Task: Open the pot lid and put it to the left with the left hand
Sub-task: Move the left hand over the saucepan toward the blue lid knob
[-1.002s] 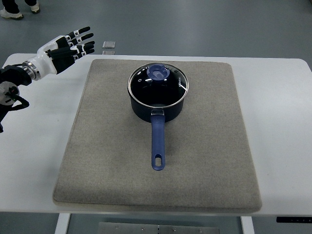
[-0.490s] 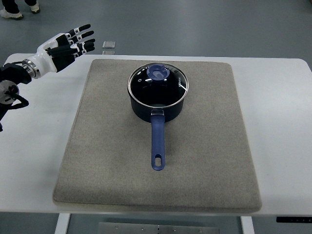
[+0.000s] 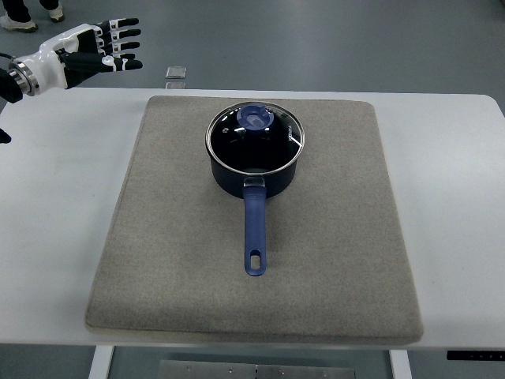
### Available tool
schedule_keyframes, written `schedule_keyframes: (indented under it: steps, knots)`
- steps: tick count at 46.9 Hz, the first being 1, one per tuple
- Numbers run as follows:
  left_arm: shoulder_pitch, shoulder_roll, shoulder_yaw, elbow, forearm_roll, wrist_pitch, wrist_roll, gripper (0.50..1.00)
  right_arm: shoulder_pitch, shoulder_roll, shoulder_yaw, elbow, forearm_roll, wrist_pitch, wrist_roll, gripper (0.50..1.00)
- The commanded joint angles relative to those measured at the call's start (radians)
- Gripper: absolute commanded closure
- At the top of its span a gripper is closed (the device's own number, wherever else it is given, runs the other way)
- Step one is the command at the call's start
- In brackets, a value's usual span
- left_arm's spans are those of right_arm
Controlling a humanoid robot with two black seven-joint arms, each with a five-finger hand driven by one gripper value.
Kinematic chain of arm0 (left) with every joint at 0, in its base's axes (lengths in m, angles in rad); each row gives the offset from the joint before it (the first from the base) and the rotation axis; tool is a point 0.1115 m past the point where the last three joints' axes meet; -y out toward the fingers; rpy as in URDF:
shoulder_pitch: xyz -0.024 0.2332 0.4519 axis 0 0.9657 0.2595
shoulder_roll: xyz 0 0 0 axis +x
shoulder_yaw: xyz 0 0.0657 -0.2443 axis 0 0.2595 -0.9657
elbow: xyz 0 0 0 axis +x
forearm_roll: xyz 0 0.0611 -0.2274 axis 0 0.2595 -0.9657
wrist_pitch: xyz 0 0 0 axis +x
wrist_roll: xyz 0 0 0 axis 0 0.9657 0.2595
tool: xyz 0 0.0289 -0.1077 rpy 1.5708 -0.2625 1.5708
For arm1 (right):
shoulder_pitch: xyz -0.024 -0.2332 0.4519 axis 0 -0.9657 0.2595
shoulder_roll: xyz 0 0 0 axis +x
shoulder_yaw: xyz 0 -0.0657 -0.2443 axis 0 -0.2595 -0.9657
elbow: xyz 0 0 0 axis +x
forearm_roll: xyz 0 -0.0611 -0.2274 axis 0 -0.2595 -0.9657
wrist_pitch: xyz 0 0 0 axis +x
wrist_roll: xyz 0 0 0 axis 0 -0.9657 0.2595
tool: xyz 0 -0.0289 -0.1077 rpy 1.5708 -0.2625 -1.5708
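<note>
Up top-left, robot hand (image 3: 87, 51) hovers fingers spread, holding nothing.

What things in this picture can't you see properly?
Top view only:
- Inside the pot: the dark glass lid covers it, so any contents can't be told.
- Left hand: its arm is cut off by the left edge.
- Small grey thing beyond the table: too small to identify.
- Right hand: out of view.
</note>
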Motion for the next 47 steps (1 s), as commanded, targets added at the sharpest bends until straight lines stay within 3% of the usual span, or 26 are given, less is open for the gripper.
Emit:
schedule_keyframes:
  steps: [1, 28, 47]
  knots:
    - [-0.012, 0.039, 0.003, -0.062, 0.061, 0.000, 0.000, 0.519, 0.000, 0.000, 0.000, 0.000, 0.000, 0.000, 0.000, 0.585]
    - [-0.176, 0.056, 0.061, -0.337, 0.719, 0.010, -0.007, 0.527, 0.000, 0.000, 0.000, 0.000, 0.000, 0.001, 0.000, 0.585]
    - [-0.456, -0.065, 0.348, -0.345, 0.783, 0.014, -0.007, 0.527, 0.000, 0.000, 0.000, 0.000, 0.000, 0.000, 0.000, 0.585]
